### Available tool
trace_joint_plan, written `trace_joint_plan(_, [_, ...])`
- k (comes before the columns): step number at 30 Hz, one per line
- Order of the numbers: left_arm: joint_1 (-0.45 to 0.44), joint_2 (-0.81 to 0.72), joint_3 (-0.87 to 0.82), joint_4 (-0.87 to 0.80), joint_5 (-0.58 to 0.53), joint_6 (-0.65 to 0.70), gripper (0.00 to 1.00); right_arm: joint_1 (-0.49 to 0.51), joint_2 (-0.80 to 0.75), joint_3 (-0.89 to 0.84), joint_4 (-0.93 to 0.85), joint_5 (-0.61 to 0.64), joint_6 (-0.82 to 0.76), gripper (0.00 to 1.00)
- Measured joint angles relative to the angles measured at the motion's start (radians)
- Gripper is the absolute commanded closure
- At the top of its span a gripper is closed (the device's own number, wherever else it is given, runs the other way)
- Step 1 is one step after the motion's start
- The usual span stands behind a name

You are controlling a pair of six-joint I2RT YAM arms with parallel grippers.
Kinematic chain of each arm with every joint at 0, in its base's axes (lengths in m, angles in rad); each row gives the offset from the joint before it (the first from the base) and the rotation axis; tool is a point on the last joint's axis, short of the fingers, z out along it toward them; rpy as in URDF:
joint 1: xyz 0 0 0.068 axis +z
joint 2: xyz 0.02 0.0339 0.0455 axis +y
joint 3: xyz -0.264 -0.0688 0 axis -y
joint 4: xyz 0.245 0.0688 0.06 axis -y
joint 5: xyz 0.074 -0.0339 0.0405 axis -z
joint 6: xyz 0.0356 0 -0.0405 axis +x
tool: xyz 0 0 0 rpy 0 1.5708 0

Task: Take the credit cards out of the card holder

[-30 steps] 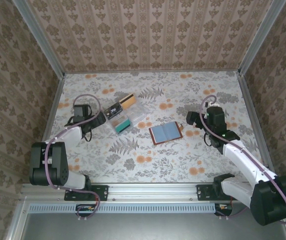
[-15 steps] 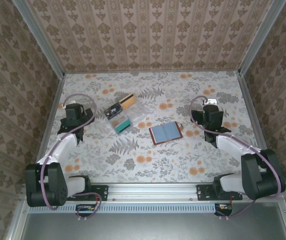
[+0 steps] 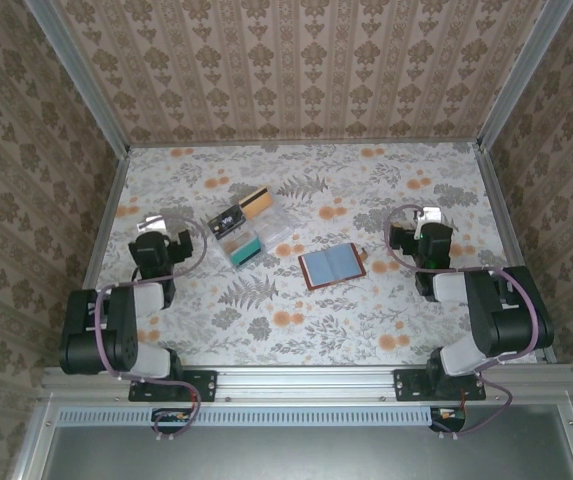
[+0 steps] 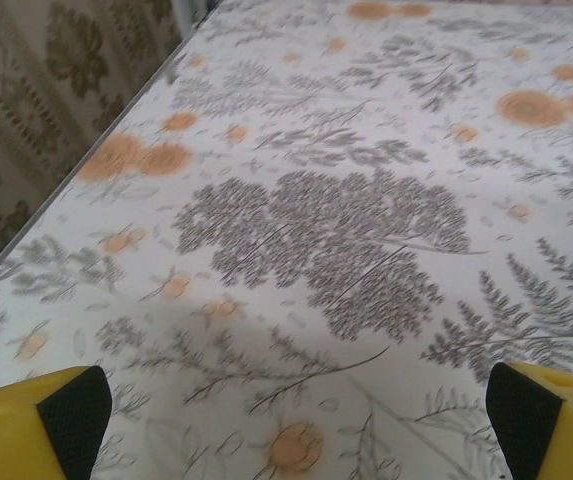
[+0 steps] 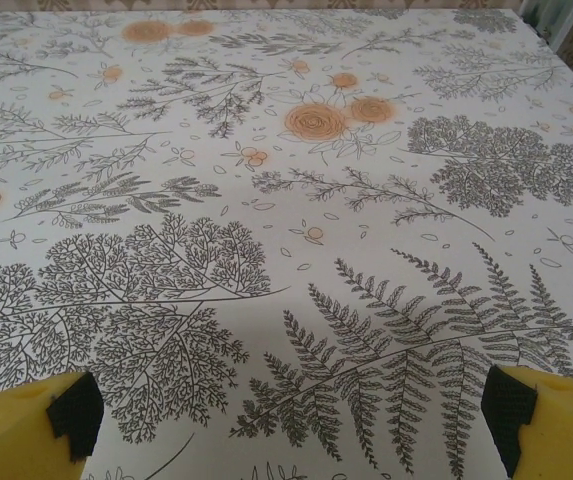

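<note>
Between the left fingers [image 4: 26, 430] and right fingers [image 5: 16, 430], both spread wide and empty, we log the card holder [image 3: 332, 266] open on the counter [image 3: 386, 180]; credit cards [image 3: 256, 203] in a tray [image 3: 274, 230] leftward.

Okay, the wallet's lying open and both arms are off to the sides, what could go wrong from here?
1. The card holder lies open, but the top view is too small to confirm every pocket is empty; a card might remain tucked inside.
2. The credit cards sit crowded in the clear tray. If the left gripper, now open, swings inward low, it could knock the tray and spill them.
</note>
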Motion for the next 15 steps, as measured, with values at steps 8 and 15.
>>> trace_joint_plan(8, [-0.018, 0.095, 0.005, 0.113, 0.032, 0.045, 0.00, -0.002, 0.000, 0.000, 0.058, -0.049, 0.002, 0.00])
trace_joint_plan(15, [-0.057, 0.095, 0.023, 0.118, 0.012, 0.072, 0.00, -0.002, 0.000, 0.000, 0.059, -0.057, 0.002, 0.00])
